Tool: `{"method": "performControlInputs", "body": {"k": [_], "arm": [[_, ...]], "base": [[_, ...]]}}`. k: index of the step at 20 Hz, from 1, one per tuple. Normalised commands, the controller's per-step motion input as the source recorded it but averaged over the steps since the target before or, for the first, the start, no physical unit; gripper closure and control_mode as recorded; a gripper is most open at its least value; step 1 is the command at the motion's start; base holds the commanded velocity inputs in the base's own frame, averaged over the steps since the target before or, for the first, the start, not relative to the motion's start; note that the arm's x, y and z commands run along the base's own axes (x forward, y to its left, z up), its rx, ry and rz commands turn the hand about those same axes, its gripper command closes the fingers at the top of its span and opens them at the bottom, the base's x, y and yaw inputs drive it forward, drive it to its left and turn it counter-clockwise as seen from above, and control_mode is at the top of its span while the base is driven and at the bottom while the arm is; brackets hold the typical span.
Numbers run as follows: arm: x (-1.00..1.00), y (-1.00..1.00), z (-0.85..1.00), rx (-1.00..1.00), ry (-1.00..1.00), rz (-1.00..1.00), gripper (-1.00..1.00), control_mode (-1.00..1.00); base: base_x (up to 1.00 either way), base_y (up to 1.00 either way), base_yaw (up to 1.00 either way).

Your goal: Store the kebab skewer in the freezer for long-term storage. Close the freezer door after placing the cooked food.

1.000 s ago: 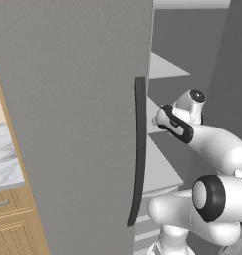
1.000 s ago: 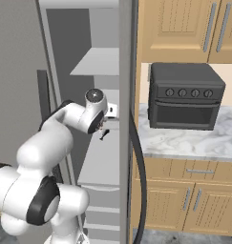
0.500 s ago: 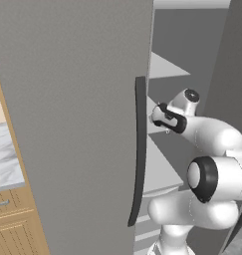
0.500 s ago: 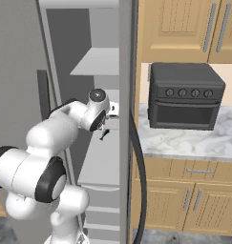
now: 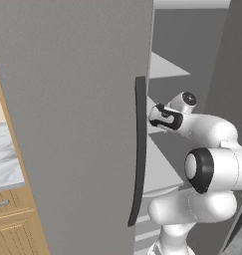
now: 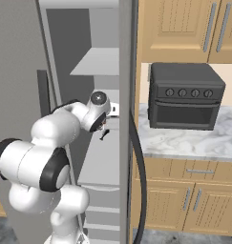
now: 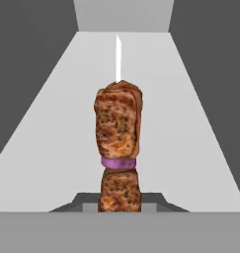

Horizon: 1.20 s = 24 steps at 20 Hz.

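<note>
Grey panels of the freezer take most of the left base view, and the freezer door with its long dark handle stands open in front. Behind its edge the white arm reaches into the compartment, with the gripper above a white shelf.

From the right base view, wooden cabinets and a marble counter carry a toaster oven beside the freezer. Inside the compartment the gripper hangs just over a shelf, and a small dark piece, a gripper finger, points down from it.

Looking along the hand, the white shelf runs toward the back wall. The kebab skewer stands in the middle, with the fingers clamped on its lower end. It has two grilled brown meat chunks, a thin purple slice between them and a pale bare tip.

I think the placing step is going on. To do it well, the hand should go lower until the skewer is near the shelf, then open slowly, so it does not roll toward the front edge.
</note>
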Motion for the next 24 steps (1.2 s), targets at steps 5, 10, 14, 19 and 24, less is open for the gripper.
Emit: {"method": "performControlInputs", "body": {"k": [5,10,14,19,24], "arm": [[0.33,0.00,-0.03,0.00,0.00,0.00,1.00,-1.00],[0.29,0.00,-0.01,0.00,0.00,0.00,1.00,-1.00],[0.20,0.00,-0.01,0.00,0.00,0.00,-1.00,-1.00],[0.09,0.01,0.00,0.00,0.00,0.00,-1.00,-1.00],[0.04,0.00,0.00,0.00,0.00,0.00,-1.00,-1.00]], "base": [[0.00,0.00,0.00],[0.00,0.00,0.00],[0.00,0.00,0.00],[0.00,0.00,0.00],[0.00,0.00,0.00]]}}
